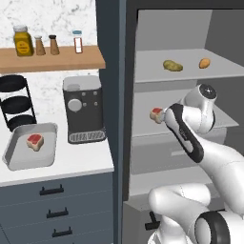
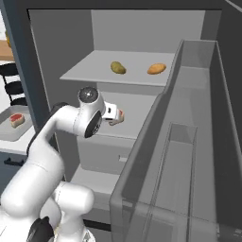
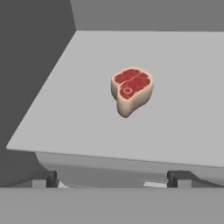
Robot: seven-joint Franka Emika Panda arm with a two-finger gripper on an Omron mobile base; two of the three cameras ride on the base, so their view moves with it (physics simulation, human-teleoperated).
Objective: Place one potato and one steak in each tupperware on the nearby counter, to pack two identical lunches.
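A raw steak lay flat on the middle shelf of the open refrigerator, red face up and rimmed with pale fat. In the hand view its long axis ran from a broad, rounded end at the upper right to a narrower fatty end pointing to the lower left, toward the shelf's front edge. It sat nearer the left side of the shelf, apart from the walls. The gripper hung in front of the shelf edge with its jaws spread wide and nothing between them, and it did not touch the steak; its dark fingertips showed at the bottom of that view. In the left base view the same steak appeared just beyond the end of the arm.

On the shelf above lay two potatoes, well apart from each other: a greenish-brown potato on the left, its long axis roughly along the shelf front, and a smaller orange-brown potato on the right.

To the left of the refrigerator, on the white counter, a grey tupperware held a second steak, red face up. A coffee machine stood just beside the container, and a black tiered rack stood behind it. Above, a wooden wall shelf carried a row of jars and shakers.
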